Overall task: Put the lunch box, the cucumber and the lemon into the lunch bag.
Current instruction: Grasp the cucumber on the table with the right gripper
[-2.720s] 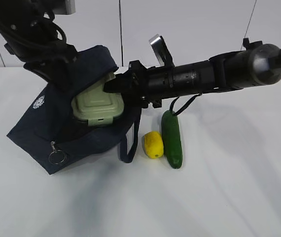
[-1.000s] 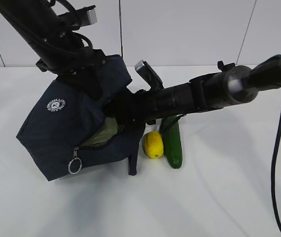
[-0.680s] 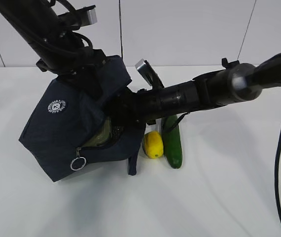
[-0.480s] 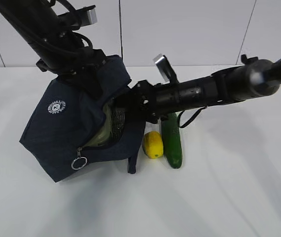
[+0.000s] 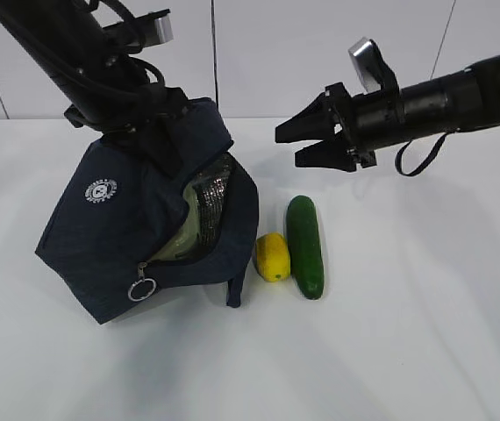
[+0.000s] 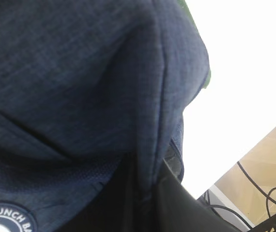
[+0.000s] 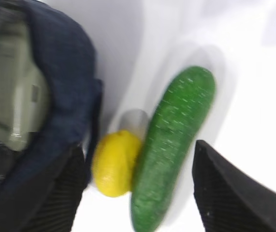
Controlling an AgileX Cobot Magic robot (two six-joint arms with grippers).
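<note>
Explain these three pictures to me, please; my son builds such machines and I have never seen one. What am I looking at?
It is a robot with two black arms, each ending in a pincer. The wide picture is taken from in front of the table; the other two come from small cameras on the wrists.

The left pincer is shut on the top of a navy bag, holding it up and open. Its camera sees almost only fabric. Inside the bag sits a pale green box.

The right pincer hangs open and empty above the table. Its camera looks down on a cucumber and a lemon, lying side by side next to the bag.
</note>
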